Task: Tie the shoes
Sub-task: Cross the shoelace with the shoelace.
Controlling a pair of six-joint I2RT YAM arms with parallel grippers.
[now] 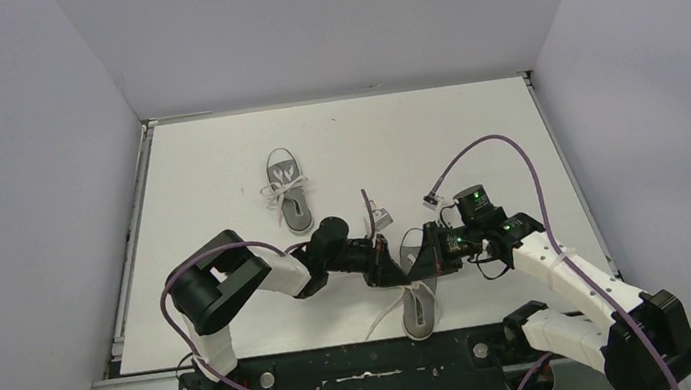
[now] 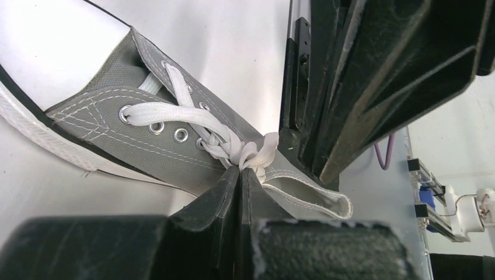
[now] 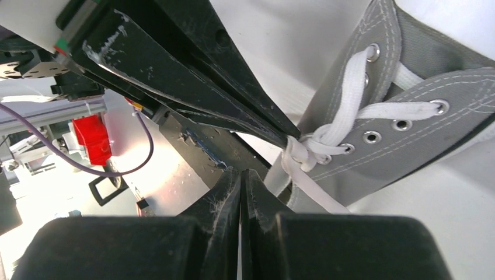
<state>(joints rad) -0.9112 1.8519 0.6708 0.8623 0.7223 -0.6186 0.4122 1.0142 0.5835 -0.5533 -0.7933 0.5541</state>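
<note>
The near grey shoe (image 1: 420,306) lies heel toward the table's front edge, between both grippers. My left gripper (image 2: 241,169) is shut, its tips pinching the bunched white lace (image 2: 251,153) at the crossing above the eyelets of that shoe (image 2: 117,125). My right gripper (image 3: 241,172) is shut with nothing between its tips, just left of the shoe (image 3: 408,146); a lace strand (image 3: 315,195) runs past its right finger. The left gripper's fingers (image 3: 175,87) reach the lace crossing (image 3: 303,146) from the upper left. The far shoe (image 1: 289,194) lies apart, its lace bunched over the tongue.
A small loose connector on a purple cable (image 1: 380,217) lies just beyond the grippers. The right arm's purple cable (image 1: 491,141) arcs over the table (image 1: 216,162). White walls enclose the left, back and right; a black rail (image 1: 344,369) runs along the front.
</note>
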